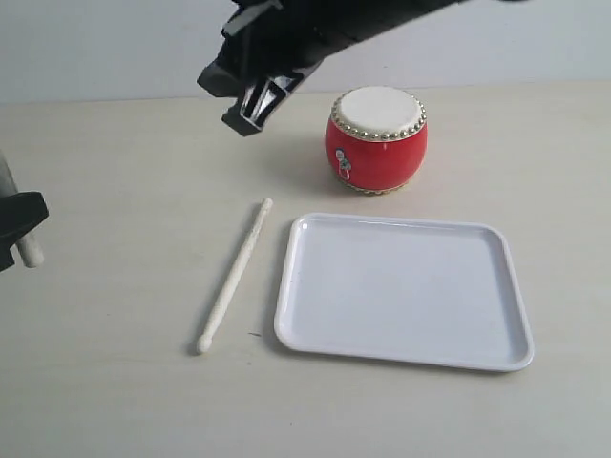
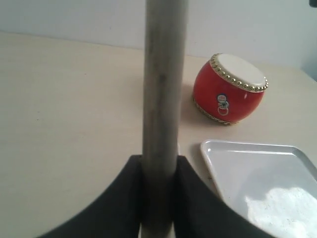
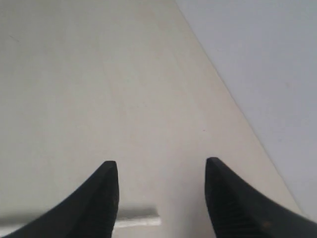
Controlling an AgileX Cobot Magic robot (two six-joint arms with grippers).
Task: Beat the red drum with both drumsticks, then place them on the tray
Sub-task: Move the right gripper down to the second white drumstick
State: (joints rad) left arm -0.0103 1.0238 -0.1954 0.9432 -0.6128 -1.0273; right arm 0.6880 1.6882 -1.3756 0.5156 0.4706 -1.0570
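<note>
Nearest us lies the tray [image 1: 401, 286], one drumstick [image 1: 234, 277] flat on the table [image 1: 115, 401] just left of it. At the left edge we see the left gripper [image 2: 159, 166] clenched on the other drumstick [image 2: 163, 74]. Behind the tray stands the red drum [image 1: 376, 139]; left of it hangs the right gripper [image 1: 258, 105], jaws spread, grasping nothing.

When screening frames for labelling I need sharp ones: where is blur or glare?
Left wrist view: the held drumstick looms blurred, glare patch on the tray. Exterior view: sharp, soft shadow beside the red drum. Right wrist view: slightly soft.
</note>
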